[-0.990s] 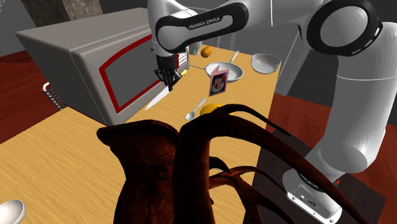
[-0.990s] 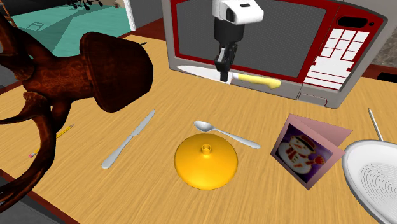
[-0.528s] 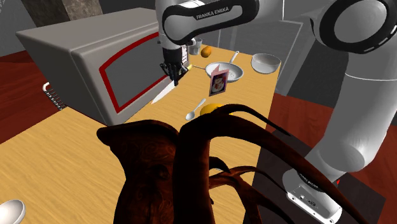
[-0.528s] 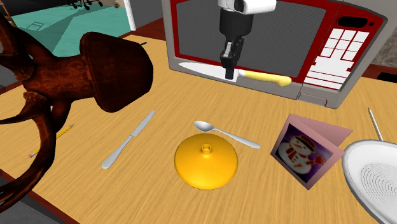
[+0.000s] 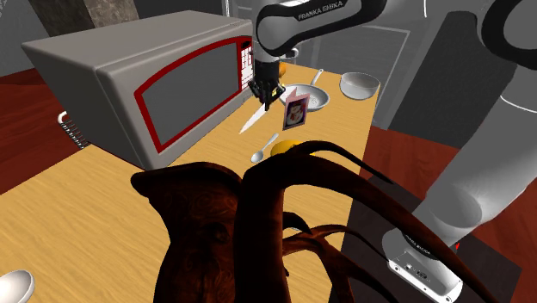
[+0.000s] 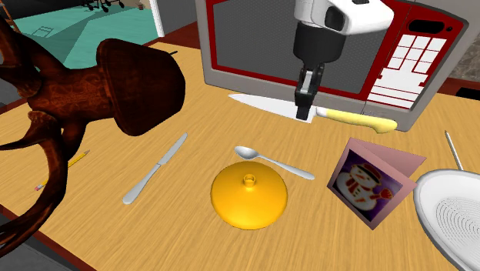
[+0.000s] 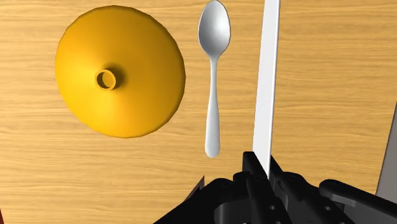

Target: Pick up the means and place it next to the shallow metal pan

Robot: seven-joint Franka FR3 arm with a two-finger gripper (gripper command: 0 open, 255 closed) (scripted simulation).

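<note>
Yellow-handled knife (image 6: 358,121) is being held aloft, clamped at the blade's root in the gripper (image 6: 304,112), well apart from the pan (image 6: 427,196), and is best being carried level, then lowered just beside that pan's rim.

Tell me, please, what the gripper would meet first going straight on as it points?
Probably the bare wooden tabletop: the gripper points down, shut on the knife, which would touch first. The spoon lies close beside that line; depth is unclear.
</note>
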